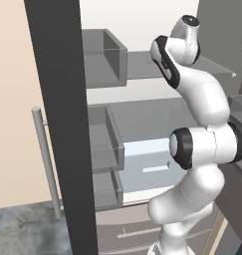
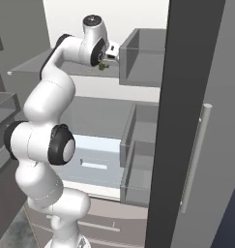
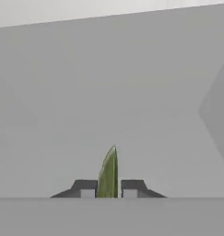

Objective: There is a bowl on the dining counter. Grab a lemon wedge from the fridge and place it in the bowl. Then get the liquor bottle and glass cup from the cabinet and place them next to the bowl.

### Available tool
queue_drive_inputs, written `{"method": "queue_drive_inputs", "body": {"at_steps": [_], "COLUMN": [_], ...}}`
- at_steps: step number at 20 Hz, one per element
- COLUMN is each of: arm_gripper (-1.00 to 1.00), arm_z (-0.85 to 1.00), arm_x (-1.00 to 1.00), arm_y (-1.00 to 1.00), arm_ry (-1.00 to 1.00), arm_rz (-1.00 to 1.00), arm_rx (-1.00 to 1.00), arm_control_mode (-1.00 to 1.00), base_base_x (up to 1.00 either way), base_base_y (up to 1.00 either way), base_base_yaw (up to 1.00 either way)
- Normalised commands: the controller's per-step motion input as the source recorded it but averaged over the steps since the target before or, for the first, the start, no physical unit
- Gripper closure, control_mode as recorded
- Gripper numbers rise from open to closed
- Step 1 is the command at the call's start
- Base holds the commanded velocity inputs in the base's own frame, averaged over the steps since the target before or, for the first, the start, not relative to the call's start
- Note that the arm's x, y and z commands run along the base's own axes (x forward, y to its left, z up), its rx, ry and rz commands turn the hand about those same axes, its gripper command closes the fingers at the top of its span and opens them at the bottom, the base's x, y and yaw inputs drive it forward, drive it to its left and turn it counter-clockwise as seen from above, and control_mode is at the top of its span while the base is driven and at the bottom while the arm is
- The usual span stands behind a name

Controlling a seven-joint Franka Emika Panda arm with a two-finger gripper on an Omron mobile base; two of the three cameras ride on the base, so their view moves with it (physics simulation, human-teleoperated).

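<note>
A thin green-yellow lemon wedge (image 3: 109,173) stands upright between my two dark fingertips, which press against its sides. My gripper (image 3: 109,192) is shut on it. In the right base view the wedge (image 2: 102,66) shows as a small greenish speck at my hand, just above the upper grey shelf (image 2: 36,65) of the open fridge (image 2: 104,104). My arm reaches up and into the fridge at that shelf (image 1: 137,64). The bowl, dining counter, liquor bottle, glass cup and cabinet are out of view.
The fridge's open doors stand edge-on as dark slabs (image 1: 62,124) (image 2: 177,121), close on either side of the arm. Grey door bins (image 1: 105,57) (image 2: 143,55) jut inward near my hand. A lower shelf and two drawer fronts (image 2: 109,223) lie below.
</note>
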Motion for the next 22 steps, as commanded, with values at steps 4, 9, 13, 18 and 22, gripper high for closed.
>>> {"method": "queue_drive_inputs", "body": {"at_steps": [4, 9, 13, 18, 22], "arm_gripper": [1.00, 1.00, 1.00, 1.00, 1.00], "arm_z": [-0.42, 0.00, 0.23, 0.06, 0.01], "arm_x": [-0.57, -0.97, -1.00, -1.00, -1.00], "arm_y": [0.03, 0.13, 0.17, 0.13, 0.01], "arm_ry": [0.02, -0.08, -0.25, -0.12, 0.00], "arm_rz": [0.00, 0.00, 0.00, 0.00, 0.00], "arm_rx": [0.00, 0.00, 0.00, 0.00, 0.02], "arm_control_mode": [-1.00, -1.00, -1.00, -1.00, -1.00], "base_base_x": [0.00, 0.00, 0.00, 0.00, 0.00], "base_base_y": [0.00, 0.00, 0.00, 0.00, 0.00], "base_base_yaw": [0.00, 0.00, 0.00, 0.00, 0.00]}}
